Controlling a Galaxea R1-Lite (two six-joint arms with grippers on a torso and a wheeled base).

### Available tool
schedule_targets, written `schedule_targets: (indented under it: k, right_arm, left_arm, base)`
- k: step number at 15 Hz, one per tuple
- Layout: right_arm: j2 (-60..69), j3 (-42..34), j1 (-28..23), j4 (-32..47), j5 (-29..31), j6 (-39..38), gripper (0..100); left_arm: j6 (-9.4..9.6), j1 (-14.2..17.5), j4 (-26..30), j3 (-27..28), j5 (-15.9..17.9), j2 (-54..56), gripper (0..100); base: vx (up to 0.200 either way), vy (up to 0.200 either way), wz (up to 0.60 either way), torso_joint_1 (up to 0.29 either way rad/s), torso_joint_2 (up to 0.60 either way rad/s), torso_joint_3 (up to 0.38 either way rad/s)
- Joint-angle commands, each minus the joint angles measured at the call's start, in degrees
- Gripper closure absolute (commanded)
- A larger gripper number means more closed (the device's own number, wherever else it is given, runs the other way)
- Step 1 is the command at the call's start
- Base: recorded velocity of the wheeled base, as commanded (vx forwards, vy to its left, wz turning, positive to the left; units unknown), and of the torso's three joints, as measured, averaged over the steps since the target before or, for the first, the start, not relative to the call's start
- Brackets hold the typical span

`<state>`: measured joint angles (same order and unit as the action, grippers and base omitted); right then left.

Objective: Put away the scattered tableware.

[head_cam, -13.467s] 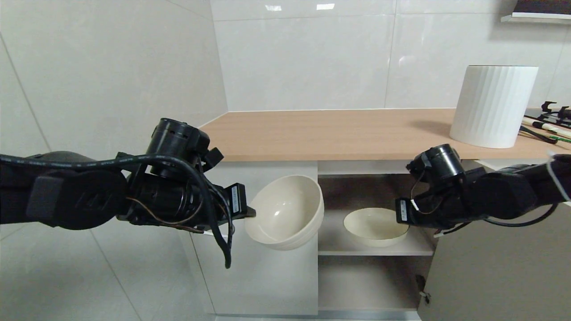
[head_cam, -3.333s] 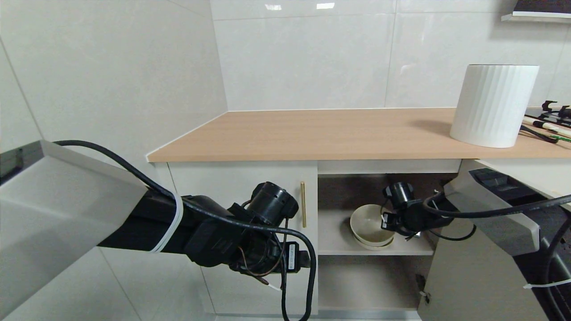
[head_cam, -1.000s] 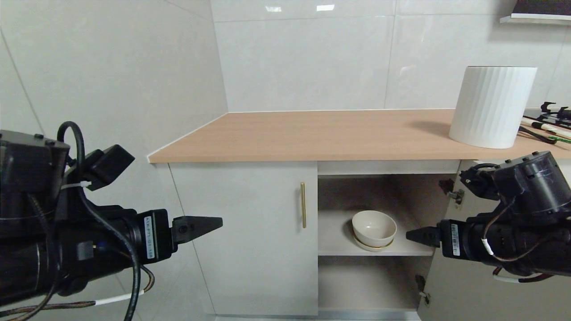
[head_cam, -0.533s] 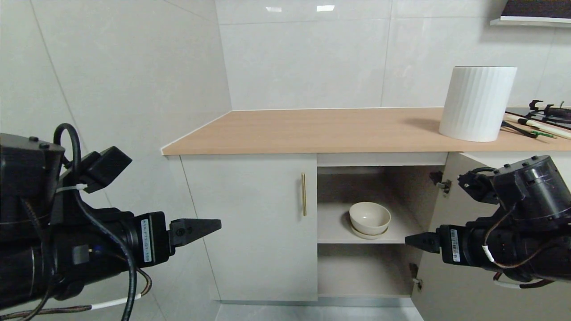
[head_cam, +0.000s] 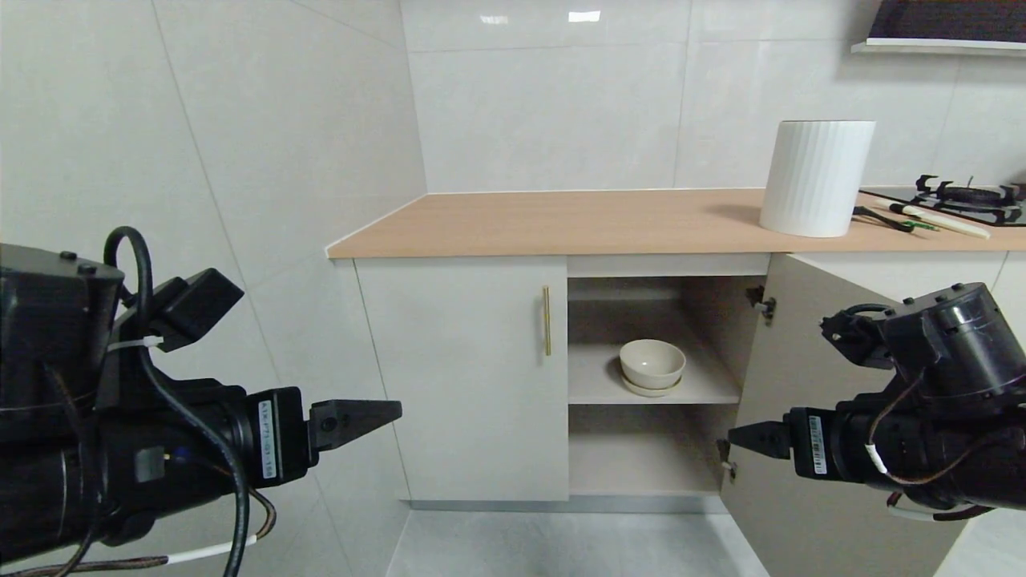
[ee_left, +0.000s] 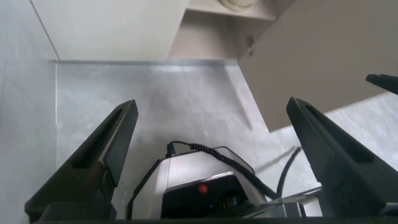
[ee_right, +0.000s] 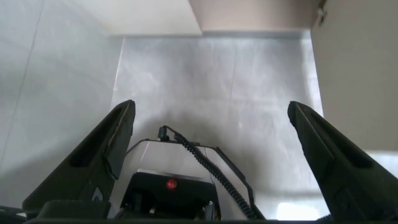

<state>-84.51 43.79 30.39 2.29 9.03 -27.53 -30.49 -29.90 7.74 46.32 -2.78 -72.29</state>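
Left gripper: I am holding my left gripper (head_cam: 377, 415) released, its fingers (ee_left: 93, 168) spreading wide with nothing between them. It is hovering at the lower left of the head frame, its tip pointing right, in front of the closed door (head_cam: 465, 377).
Right gripper: I am holding my right gripper (head_cam: 741, 439) released too, its fingers (ee_right: 339, 162) gaping over the floor (ee_right: 217, 81) and gripping nothing. It is hanging at the lower right of the frame, its tip pointing left, just in front of the open door (head_cam: 801, 401).
Bowl: the bowl (head_cam: 652, 363) is sitting upright on a plate (head_cam: 651, 390), right of centre in the frame and well apart from both grippers.
Plate: it is lying on the cabinet's upper shelf (head_cam: 705, 393), about midway across the shelf's open part.
Cabinet: its right side is standing open, and the closed door is carrying a thin handle (head_cam: 547, 320).
Counter: the counter (head_cam: 577, 220) is running across the middle of the frame, bearing a white ribbed canister (head_cam: 816, 178) at the upper right.
Far right: utensils (head_cam: 938, 220) are lying beside the canister, with a burner (head_cam: 966, 195) behind them.
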Motion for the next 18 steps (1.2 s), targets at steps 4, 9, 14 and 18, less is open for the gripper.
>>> schedule_targets:
  k: [4,9,14,18]
  right_arm:
    - [-0.31,-0.02,0.02,-0.01,0.02,0.02,0]
    - [1.01,0.07,0.02,-0.01,0.11,0.02,0]
    - [2.15,-0.63,0.63,2.19,2.04,-0.16,0]
    - [3.73,-1.78,0.46,2.63,1.87,0.19,0]
  left_arm:
    - [-0.01,0.02,-0.01,-0.27,-0.03,-0.40,0]
    - [0.08,0.02,-0.01,-0.45,0.05,-0.31,0]
    - [0.08,0.02,-0.01,-0.45,-0.12,-0.04,0]
    - [0.08,0.02,-0.01,-0.45,-0.30,-0.13,0]
  base:
    - [-0.150,0.000,0.00,0.001,0.00,0.004]
    - [0.000,0.000,0.00,0.000,0.00,0.000]
    - [0.000,0.000,0.00,0.000,0.00,0.000]
    - [0.000,-0.200,0.00,0.001,0.00,0.004]
